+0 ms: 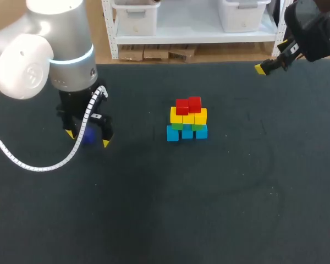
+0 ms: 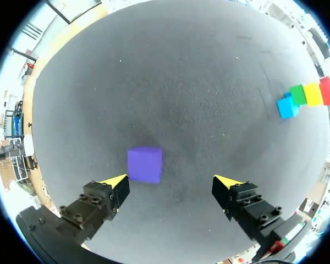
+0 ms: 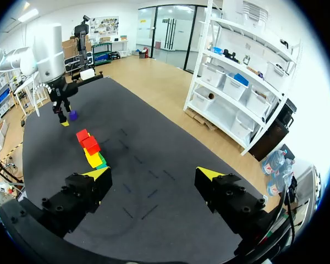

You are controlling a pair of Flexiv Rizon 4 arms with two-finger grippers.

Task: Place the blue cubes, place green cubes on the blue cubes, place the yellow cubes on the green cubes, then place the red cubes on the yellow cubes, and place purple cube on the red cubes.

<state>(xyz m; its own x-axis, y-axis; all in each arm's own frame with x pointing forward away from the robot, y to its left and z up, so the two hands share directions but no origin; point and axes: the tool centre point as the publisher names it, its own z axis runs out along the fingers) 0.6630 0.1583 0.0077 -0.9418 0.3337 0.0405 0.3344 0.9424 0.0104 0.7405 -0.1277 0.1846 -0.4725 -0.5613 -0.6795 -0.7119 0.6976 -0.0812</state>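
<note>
1. My left gripper is hovering low over the small purple cube, well to the left of the stacked pyramid of coloured cubes on the dark desk. Its fingers are standing wide apart and touching nothing, which I am reading as the set-up for a grasp.
2. The purple cube is lying flat on the desk, off-centre in the gap and much nearer one finger. I am judging that the gripper needs centring before it closes.
3. The pyramid is showing blue cubes at the base, then green cubes, yellow cubes and two red cubes on top. Only the purple piece is lacking, and the red pair is forming its seat.
4. My right gripper is sitting far behind and to the right of the pyramid, fingers spread and empty. I am guessing this is keeping it out of the left arm's path.
5. From the head view, the white ribbed cable is hiding only an edge of the purple cube. The green cubes are showing only as slivers, so I am not counting them, and the pyramid's far side is not showing at all.
</note>
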